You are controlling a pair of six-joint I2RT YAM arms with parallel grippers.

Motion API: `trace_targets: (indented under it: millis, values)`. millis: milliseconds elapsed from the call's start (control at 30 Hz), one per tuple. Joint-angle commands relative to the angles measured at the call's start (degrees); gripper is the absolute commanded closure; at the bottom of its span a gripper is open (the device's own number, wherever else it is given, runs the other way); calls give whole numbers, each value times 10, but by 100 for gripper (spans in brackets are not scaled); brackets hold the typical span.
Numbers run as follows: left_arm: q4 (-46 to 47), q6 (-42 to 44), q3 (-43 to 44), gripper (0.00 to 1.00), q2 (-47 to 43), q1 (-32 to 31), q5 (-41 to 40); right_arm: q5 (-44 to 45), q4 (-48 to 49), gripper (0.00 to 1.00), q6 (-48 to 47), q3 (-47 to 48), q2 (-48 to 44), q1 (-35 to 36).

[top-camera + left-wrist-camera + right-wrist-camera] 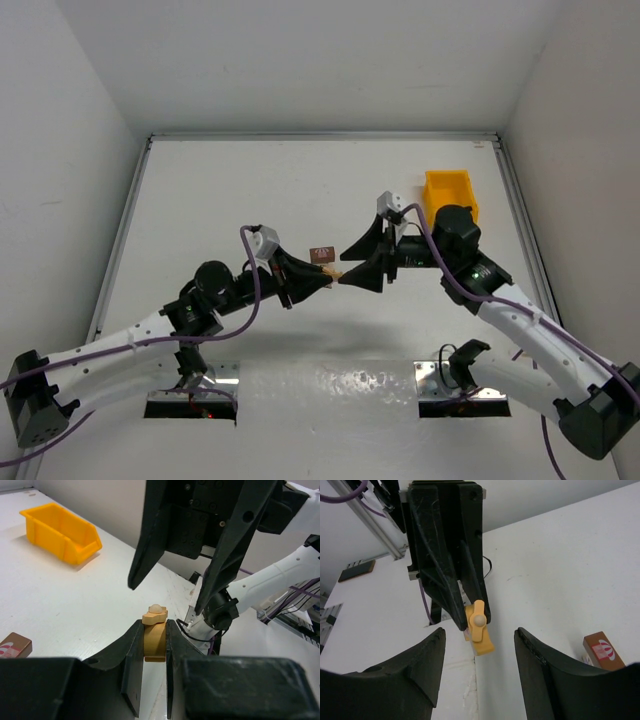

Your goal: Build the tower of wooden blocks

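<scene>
Two arms meet fingertip to fingertip over the middle of a white table [300, 190]. The left arm [130, 345] reaches in from the near left and the right arm [530, 325] from the near right.

A yellow bin [450, 192] stands on the table behind the right gripper's wrist, well apart from both sets of fingers. In the left wrist view the same bin [60, 530] lies far off to the left of the fingers.

The right gripper [342, 267] is spread wide. Its two black fingers [415, 665] stand on either side of the left gripper's tip and touch nothing. From the left wrist, the right gripper [165, 597] hangs just beyond and above the held piece, with its fingers parted.

The left gripper [154, 630] is clenched on a tan wooden piece [154, 640], which sits upright between its fingers [132, 650]. A rounded knob on the piece pokes out past the fingertips. From the right wrist, the left gripper [470, 615] points toward the camera. The tan wooden piece [479, 627] at its tip lies midway in the gap between the right gripper's spread fingers and touches neither.

A brown block [321, 255] with a red and white mark rests on the table. It is well below the left fingertips and is not gripped. It shows to the left of the left fingers [15, 645] and beyond the right gripper's right-hand finger [601, 650].
</scene>
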Motion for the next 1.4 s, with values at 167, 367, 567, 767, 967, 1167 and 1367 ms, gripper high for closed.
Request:
trace_targets:
  millis: [167,367,567,767,967,1167,1367]
  values:
    - [43,-9,29,100,1,6,0,-9,-1,41,-26,2,-32,2]
    - [64,-13,23,100,1,6,20,-48,31,35,1,0,6,1]
    - [86,-19,24,100,11,6,42,-46,36,38,4,0,17,2]
    - [87,-22,23,100,17,6,43,-47,49,50,11,-5,15,2]
    - [87,-21,22,100,14,6,38,-51,49,61,17,-6,17,3]
    - [85,-21,22,100,11,6,30,-51,51,76,21,-8,16,3]
    - [80,-19,22,100,8,6,25,-50,58,87,29,-8,14,3]
